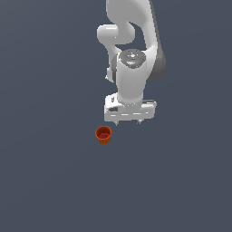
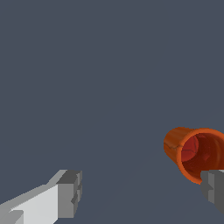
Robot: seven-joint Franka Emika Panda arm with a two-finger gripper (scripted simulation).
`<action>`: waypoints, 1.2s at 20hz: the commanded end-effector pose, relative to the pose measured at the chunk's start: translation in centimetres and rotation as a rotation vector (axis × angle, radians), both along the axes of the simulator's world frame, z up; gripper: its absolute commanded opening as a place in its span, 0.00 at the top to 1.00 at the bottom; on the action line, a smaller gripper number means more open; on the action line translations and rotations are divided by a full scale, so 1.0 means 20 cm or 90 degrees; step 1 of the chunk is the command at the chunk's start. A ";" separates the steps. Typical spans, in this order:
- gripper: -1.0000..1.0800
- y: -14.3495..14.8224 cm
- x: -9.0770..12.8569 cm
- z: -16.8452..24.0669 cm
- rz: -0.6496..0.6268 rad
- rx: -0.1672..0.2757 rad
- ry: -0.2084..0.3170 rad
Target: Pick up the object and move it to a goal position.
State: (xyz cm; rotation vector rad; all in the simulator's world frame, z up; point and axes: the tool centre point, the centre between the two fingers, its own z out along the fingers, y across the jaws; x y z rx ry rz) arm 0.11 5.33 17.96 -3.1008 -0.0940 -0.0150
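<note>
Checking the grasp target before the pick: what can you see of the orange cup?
The cup is small, orange-red and tapered, with a darker red inside. Its look is matte, like plastic. It stands upright, mouth up, on the plain grey floor, empty as far as visible. It sits below and toward the exterior view's left of the gripper, whose fingers are spread. Nothing but the floor touches it; in the wrist view one fingertip overlaps its rim.

The cup [image 1: 103,135] stands upright on the tabletop [image 1: 45,181], mouth upward. The tool [image 1: 128,122] hangs above the tabletop, to the exterior view's right of the cup and a little farther back, near it but not touching. In the wrist view the cup [image 2: 194,153] lies beside one of the fingers [image 2: 214,188], outside the gap, with the other finger [image 2: 70,192] well apart across from it.
</note>
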 end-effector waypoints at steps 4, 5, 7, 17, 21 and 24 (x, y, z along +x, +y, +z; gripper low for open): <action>0.38 0.00 0.00 0.02 -0.003 0.002 -0.003; 0.38 -0.01 0.01 0.03 -0.005 0.004 -0.005; 0.38 -0.01 0.01 0.05 -0.009 0.006 -0.008; 0.38 -0.06 0.02 0.01 -0.021 0.008 -0.003; 0.38 -0.14 0.02 -0.08 -0.045 0.011 0.008; 0.38 -0.23 0.02 -0.19 -0.072 0.013 0.020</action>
